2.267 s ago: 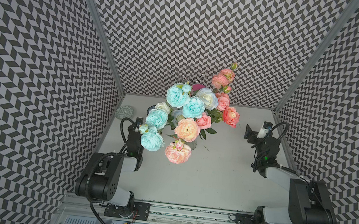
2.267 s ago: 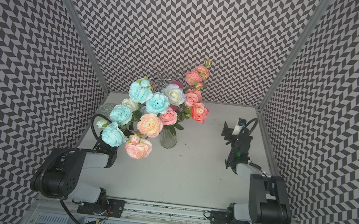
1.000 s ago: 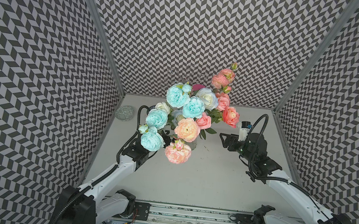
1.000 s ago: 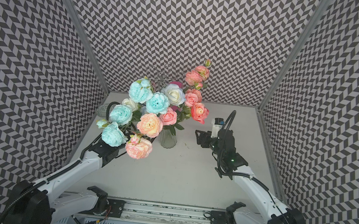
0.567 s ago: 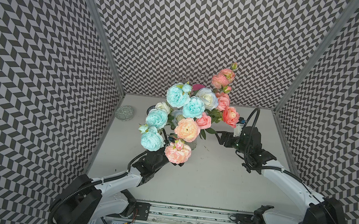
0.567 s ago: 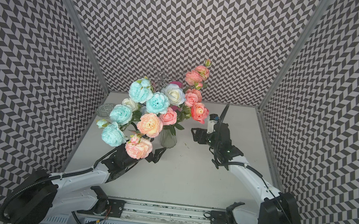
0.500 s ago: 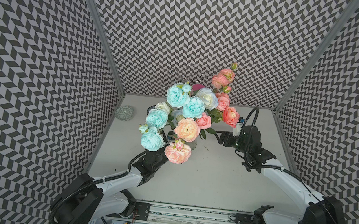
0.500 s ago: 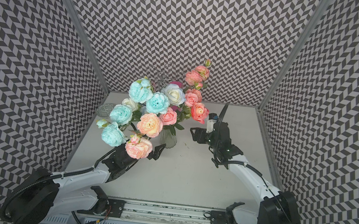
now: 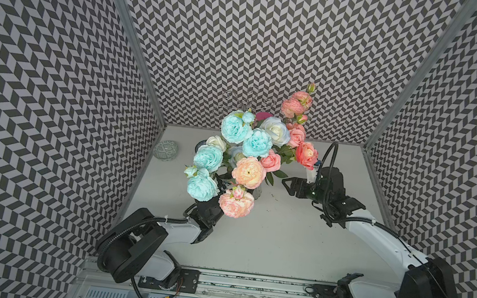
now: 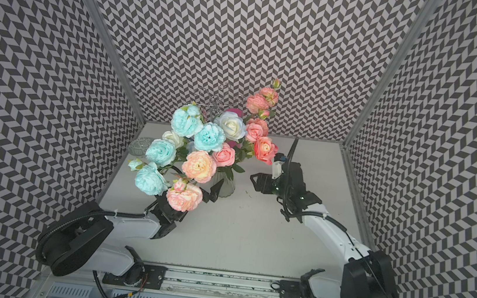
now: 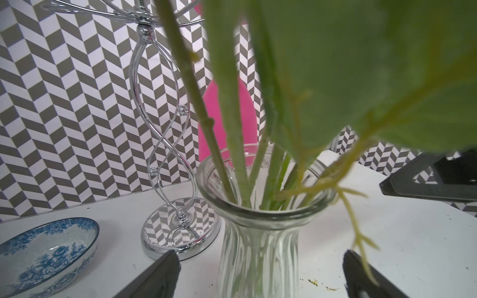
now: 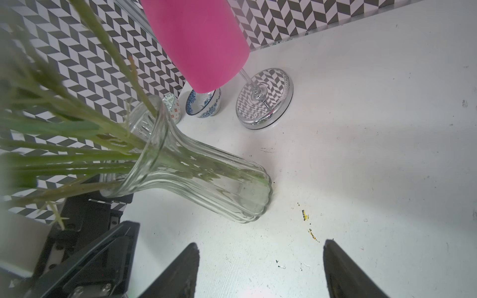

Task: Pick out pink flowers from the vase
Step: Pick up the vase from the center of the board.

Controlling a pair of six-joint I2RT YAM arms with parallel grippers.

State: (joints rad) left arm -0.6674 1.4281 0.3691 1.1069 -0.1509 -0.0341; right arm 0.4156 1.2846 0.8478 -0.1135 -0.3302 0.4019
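The vase (image 9: 257,191), clear ribbed glass, stands mid-table in both top views and carries the bouquet. Among its blooms are the pink flowers: a peach peony (image 9: 249,172), a pink rose (image 9: 271,160), a coral rose (image 9: 306,154), a low peach bloom (image 9: 236,205) and a tall spray (image 9: 294,104). My left gripper (image 11: 259,255) is open, with its fingers on either side of the vase's (image 11: 258,247) waist and not touching it. One finger (image 10: 216,190) shows under the blooms. My right gripper (image 9: 286,183) stands open and empty to the right of the vase (image 12: 206,178).
Turquoise blooms (image 9: 235,128) and a white rose (image 9: 276,129) share the vase. Behind it stand a chrome twisted stand (image 11: 180,232) and a magenta goblet (image 12: 201,43). A blue patterned bowl (image 11: 49,247) sits near the stand. A round patterned glass bowl (image 9: 166,149) lies by the left wall.
Over the last second the left arm swung from the vase's left side round to its front, and its fingers now flank the vase. The right gripper moved in toward the vase. The flowers have not moved.
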